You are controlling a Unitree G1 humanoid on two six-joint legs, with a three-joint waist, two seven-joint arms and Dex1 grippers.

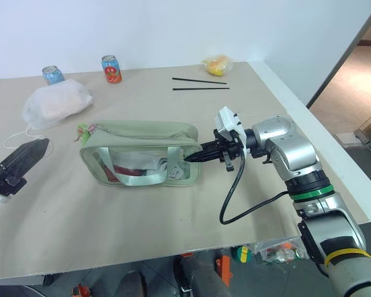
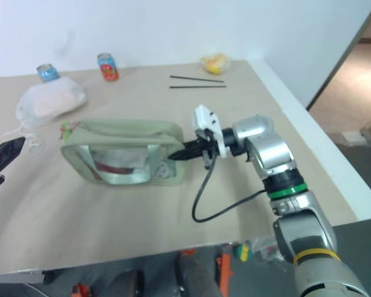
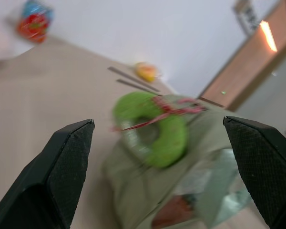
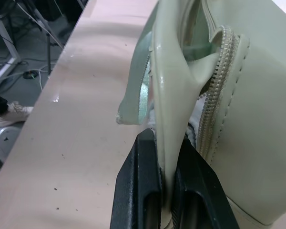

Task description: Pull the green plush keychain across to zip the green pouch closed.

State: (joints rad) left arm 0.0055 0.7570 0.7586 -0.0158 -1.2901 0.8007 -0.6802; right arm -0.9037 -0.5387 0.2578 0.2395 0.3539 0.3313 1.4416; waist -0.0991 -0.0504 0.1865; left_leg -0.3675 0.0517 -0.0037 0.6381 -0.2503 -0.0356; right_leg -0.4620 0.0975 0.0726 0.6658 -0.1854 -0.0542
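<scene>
Beside the sage-green pouch (image 1: 142, 133), a lime-green keychain (image 3: 151, 129) with red ribbon is seen; behind it, 1 red can (image 1: 112, 68) and 1 blue can (image 1: 52, 75).

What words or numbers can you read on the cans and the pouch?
None can be read.
Red can: its print is too small to read.
Blue can: its print is too small to read.
Green pouch: no writing shows.
Green plush keychain: its ribbon tag is too blurred to read.

The right pincer (image 2: 176, 154) is clamped on the near end of the green pouch (image 2: 123, 151); the green plush keychain (image 2: 67, 129) sits at the pouch's far end, near the left pincer (image 2: 3, 154).
</scene>
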